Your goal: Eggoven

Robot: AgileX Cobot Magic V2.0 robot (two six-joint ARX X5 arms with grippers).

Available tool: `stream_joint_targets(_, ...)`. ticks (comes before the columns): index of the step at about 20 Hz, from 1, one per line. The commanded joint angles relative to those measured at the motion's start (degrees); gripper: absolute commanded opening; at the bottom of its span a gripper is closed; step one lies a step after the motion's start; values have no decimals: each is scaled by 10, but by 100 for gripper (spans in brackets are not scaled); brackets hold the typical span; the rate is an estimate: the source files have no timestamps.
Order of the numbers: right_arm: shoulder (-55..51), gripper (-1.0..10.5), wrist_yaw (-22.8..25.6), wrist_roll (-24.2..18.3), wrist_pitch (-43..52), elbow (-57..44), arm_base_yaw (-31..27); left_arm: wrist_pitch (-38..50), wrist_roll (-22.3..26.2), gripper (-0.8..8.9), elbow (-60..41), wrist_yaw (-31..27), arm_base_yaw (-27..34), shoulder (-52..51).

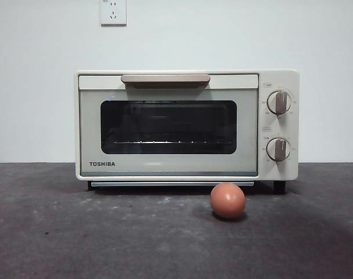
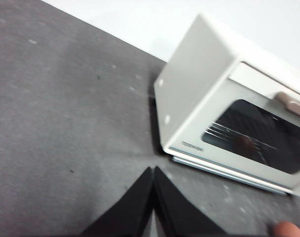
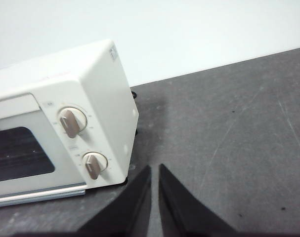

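A cream TOSHIBA toaster oven (image 1: 186, 125) stands at the back of the dark table, its dark glass door shut, with a tan handle (image 1: 165, 78) and two knobs (image 1: 278, 102). A reddish-brown egg (image 1: 227, 200) lies on the table in front of the oven, toward its knob side. In the left wrist view the oven (image 2: 224, 98) shows beyond my left gripper (image 2: 153, 170), which is shut and empty; the egg (image 2: 288, 230) peeks in at the picture's edge. My right gripper (image 3: 154, 170) is shut and empty beside the oven's knob end (image 3: 85, 143). Neither arm shows in the front view.
A white wall socket (image 1: 113, 11) sits on the wall above the oven. The dark grey table top (image 1: 77, 232) stretches in front of and to both sides of the oven.
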Motion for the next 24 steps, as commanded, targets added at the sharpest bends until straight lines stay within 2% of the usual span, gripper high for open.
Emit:
stream_joint_targets(1, 33, 3, -16, 8, -43, 54, -1, -23, 17, 7, 41, 28, 1, 35)
stream_joint_targets(6, 99, 3, -84, -4, -112, 136, 0, -78, 58, 7, 120, 89, 1, 106)
stream_joint_targets(14, 227, 3, -239, -78, -265, 246, 5, -221, 163, 7, 258, 156, -1, 218)
stream_joint_targets(18, 267, 3, -272, -103, -315, 275, 25, -265, 191, 7, 294, 176, -4, 239)
stream_joint_targets(24, 287, 17, -275, -99, -327, 281, 75, -288, 194, 7, 300, 178, -10, 242)
